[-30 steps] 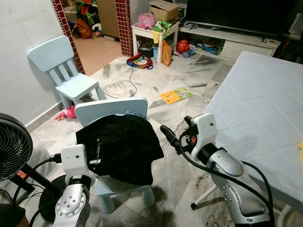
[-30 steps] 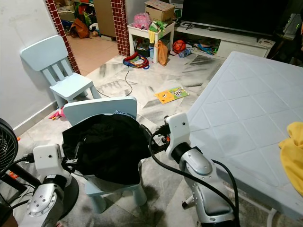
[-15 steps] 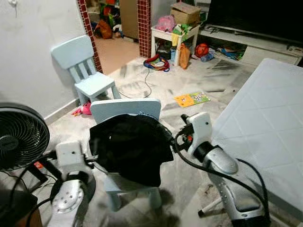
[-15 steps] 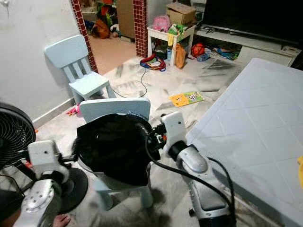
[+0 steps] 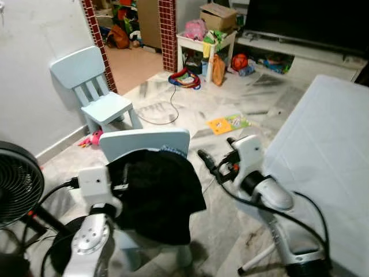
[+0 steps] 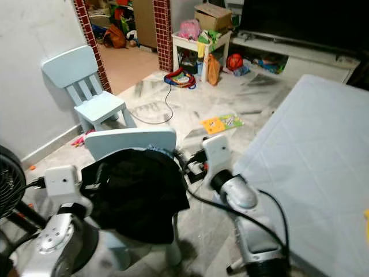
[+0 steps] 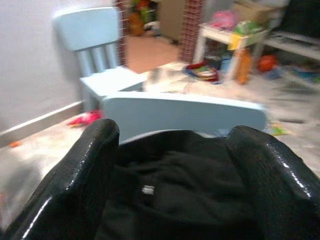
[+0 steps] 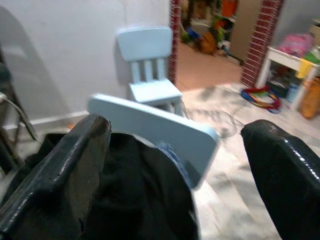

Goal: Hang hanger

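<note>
Arms: we see two silver metal arms with rounded joint housings, and a round disc with small screw holes on the left forearm.
Wrist blocks: each of our wrists ends in a white boxy housing.
Cables: thick black cables loop along both arms; red and orange wiring shows by the right wrist.
Left gripper (image 7: 170,165): two long, glossy black fingers.
Right gripper (image 8: 175,170): two matching black fingers (image 5: 206,160).

The black garment (image 5: 158,193) covers the seat of the pale blue chair (image 5: 145,142); any hanger beneath it is hidden. Beside that chair, the fan (image 5: 17,184) is cut off.
</note>
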